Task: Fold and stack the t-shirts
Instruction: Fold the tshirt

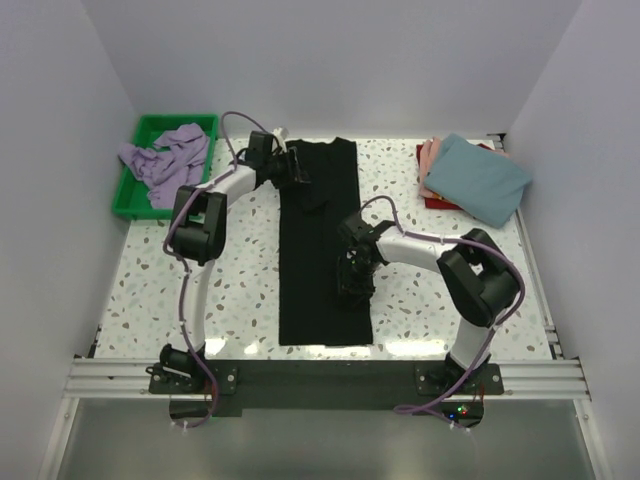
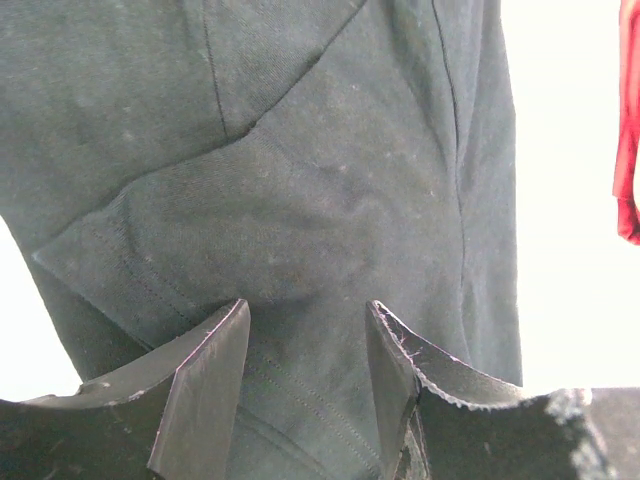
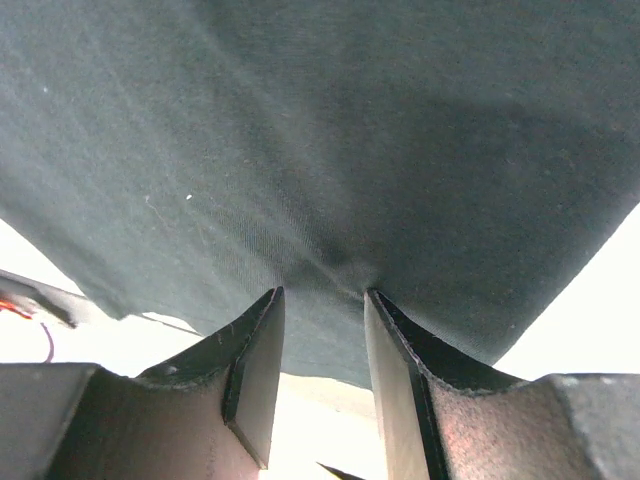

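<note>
Both arms' fingers are parted over the black t-shirt [image 1: 318,240] on speckled table [image 1: 150,290].

Five t-shirts: one black t-shirt [image 1: 320,250] spread on the table [image 1: 240,280]; one lavender t-shirt [image 1: 168,160] in the single green tray [image 1: 128,195]; three stacked at far right, namely one teal-blue t-shirt [image 1: 480,178], apparently one pink t-shirt [image 1: 428,160] and one dark red t-shirt [image 1: 436,203], both largely covered. Two robot arms.
</note>
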Available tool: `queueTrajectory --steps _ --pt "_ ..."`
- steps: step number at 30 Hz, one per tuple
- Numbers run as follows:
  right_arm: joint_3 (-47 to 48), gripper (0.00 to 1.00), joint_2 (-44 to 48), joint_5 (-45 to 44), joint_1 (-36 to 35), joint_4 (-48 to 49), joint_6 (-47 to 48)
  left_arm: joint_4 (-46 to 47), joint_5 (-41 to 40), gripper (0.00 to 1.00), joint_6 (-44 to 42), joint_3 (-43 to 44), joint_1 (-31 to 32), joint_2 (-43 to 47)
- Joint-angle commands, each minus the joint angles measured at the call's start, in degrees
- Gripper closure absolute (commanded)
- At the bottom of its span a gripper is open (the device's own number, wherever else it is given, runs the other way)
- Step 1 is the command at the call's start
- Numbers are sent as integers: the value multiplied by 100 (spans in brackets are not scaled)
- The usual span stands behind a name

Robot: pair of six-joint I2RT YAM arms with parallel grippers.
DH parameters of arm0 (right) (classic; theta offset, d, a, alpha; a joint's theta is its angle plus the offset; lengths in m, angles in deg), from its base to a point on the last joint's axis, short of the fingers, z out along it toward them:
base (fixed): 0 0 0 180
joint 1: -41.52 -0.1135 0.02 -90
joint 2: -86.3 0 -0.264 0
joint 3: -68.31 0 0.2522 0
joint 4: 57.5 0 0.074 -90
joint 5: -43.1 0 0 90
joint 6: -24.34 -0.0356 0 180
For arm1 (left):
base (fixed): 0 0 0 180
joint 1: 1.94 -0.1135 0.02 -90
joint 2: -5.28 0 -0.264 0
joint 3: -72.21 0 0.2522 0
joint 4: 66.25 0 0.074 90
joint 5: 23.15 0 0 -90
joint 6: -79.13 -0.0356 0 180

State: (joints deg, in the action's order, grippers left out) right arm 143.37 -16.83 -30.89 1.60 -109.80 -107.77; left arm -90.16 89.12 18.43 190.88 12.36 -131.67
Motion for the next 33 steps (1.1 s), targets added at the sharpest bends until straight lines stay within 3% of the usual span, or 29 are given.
queueTrajectory --steps 1,11,16,21,25,27,28,33 --pt "101 58 -348 -72 -173 374 -245 -136 -178 44 -293 4 -24 -561" --pt "724 57 -217 -378 -332 -65 -26 110 24 39 -311 171 20 -342" --pt "1121 55 372 -564 -350 -706 264 93 -46 34 -311 215 37 492" --pt "665 55 1004 -730 -402 -970 212 -389 -274 30 -477 -13 46 1711" --pt "-73 55 1541 -968 -595 -918 37 -891 -871 29 -740 -1030 177 2916" --pt "-599 55 1805 -1012 -770 -761 -174 -971 -1466 29 -872 -2432 422 3827" --pt "-601 55 1884 -1030 -859 -690 -253 -980 -1609 29 -908 -2439 528 4112" --pt "-1102 55 2200 -1346 -1228 -628 -745 -1436 -2015 29 -576 -4669 898 5753"
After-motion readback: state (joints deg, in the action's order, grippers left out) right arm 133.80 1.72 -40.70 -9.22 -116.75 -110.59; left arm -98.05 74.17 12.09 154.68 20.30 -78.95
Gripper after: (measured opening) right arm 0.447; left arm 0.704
